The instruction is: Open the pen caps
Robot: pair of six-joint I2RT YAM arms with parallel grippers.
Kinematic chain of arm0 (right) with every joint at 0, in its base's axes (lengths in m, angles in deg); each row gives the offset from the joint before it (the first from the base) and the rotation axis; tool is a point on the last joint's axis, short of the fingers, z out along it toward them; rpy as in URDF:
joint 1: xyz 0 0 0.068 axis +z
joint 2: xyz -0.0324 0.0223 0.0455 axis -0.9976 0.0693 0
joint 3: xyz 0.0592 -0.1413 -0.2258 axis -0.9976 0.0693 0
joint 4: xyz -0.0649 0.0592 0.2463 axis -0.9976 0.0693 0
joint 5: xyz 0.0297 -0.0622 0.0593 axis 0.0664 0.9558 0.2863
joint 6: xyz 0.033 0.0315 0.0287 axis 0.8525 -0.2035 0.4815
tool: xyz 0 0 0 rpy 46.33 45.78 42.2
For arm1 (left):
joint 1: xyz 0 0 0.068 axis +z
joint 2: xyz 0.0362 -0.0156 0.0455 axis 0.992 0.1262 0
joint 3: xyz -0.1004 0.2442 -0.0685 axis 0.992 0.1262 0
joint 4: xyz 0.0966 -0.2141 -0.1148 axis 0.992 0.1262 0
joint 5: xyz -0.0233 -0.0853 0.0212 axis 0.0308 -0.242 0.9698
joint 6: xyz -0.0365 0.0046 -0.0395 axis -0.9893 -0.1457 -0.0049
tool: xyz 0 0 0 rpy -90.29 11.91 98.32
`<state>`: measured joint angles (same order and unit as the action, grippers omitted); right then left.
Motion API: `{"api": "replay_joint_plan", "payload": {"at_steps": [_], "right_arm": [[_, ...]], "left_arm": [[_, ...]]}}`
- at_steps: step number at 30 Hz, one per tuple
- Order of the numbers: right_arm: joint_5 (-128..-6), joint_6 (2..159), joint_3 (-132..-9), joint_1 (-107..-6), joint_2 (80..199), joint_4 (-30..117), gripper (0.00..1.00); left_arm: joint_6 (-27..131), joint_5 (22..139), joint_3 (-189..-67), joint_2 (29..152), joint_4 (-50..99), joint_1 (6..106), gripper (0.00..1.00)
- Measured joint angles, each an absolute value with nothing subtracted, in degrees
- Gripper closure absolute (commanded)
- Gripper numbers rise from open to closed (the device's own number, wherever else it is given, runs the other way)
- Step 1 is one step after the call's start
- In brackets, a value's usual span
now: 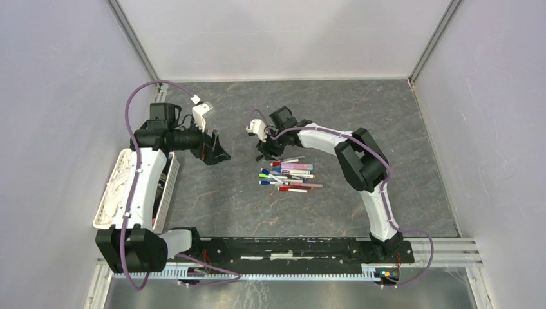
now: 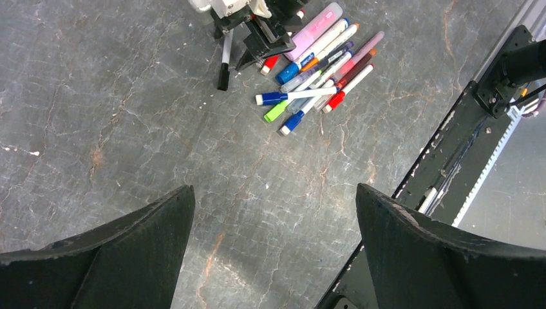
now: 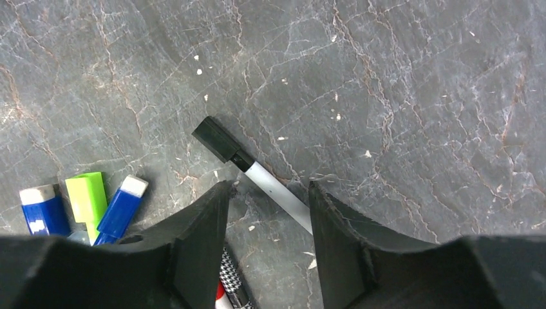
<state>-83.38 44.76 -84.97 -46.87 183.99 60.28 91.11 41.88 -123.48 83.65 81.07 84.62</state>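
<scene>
No cap is seen pulled off yet: on the heap of thin white, grey and pink marker pens (image 1: pixel 293 177) at the middle of the dark marbled table (image 1: pixel 399 129), every visible stubby coloured plastic cap (image 2: pixel 272 98) is seated. The right gripper (image 3: pixel 270 185) is set partly open astride a white-barrelled pen (image 3: pixel 277 193) whose black cap (image 3: pixel 216 140) is also on, just left of the heap, with no grip shown. The left gripper (image 2: pixel 273 188) is held wide and empty, well to the left, so the whole task is judged to remain.

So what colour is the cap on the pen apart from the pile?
Black cap, clearest in right wrist view.
</scene>
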Motion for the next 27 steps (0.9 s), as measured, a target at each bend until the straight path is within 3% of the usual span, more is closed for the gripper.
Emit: {"api": "replay_joint_plan", "payload": {"at_steps": [6,17,27], "right_arm": [[-82.6,46.4,-84.9,-46.7,184.2,59.5,0.62],[-80.1,48.8,-84.8,-46.7,184.5,57.0,1.00],[-78.0,52.2,-81.3,-46.9,183.1,50.9,1.00]], "left_arm": [[91.2,41.7,-123.8,83.8,81.2,84.6,0.00],[91.2,41.6,-124.2,84.1,82.1,84.6,0.00],[97.8,40.6,-122.4,84.5,83.3,84.6,0.00]]}}
